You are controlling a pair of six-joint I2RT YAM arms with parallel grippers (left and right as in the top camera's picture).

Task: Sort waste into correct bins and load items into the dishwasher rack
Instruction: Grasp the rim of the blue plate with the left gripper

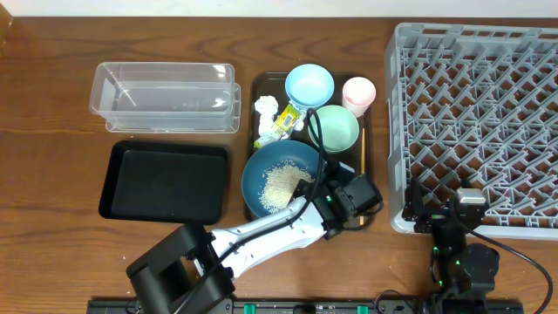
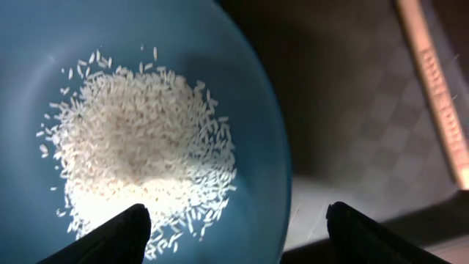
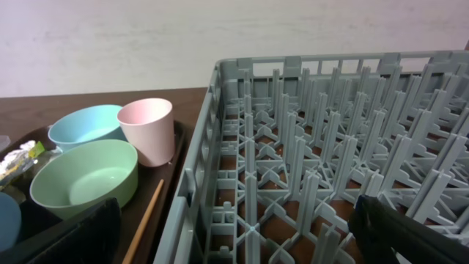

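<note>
At the left of the tabletop (image 1: 52,105), the clear tub (image 1: 164,96) and the black tray (image 1: 164,181) lie side by side, long axes running left to right, both bare inside and apparently set out as bins for the waste. In the middle, the brown serving tray (image 1: 258,85) gathers everything to be sorted. The crumpled tissue (image 1: 267,108) and the wrapper (image 1: 281,125) lie toward its far left, the wrapper slanted. The dark blue plate (image 1: 261,170) sits flat and face up at the near end with the rice (image 1: 283,185) heaped on it, so it likely needs emptying before racking. The left claw (image 2: 238,231) is spread wide astride the plate's right rim, one finger over the plate's inside and the other outside, gripping nothing; this looks like a set-up to pinch the rim. The light blue bowl (image 1: 309,85), mint bowl (image 1: 336,126) and pink cup (image 1: 358,92) stand mouth up. The chopsticks (image 1: 363,161) lie along the serving tray's right edge, pointing near to far. At the right, the dishwasher rack (image 1: 475,131) holds no dishes, and the right claw (image 3: 242,235) hangs wide and empty over its near left corner
</note>
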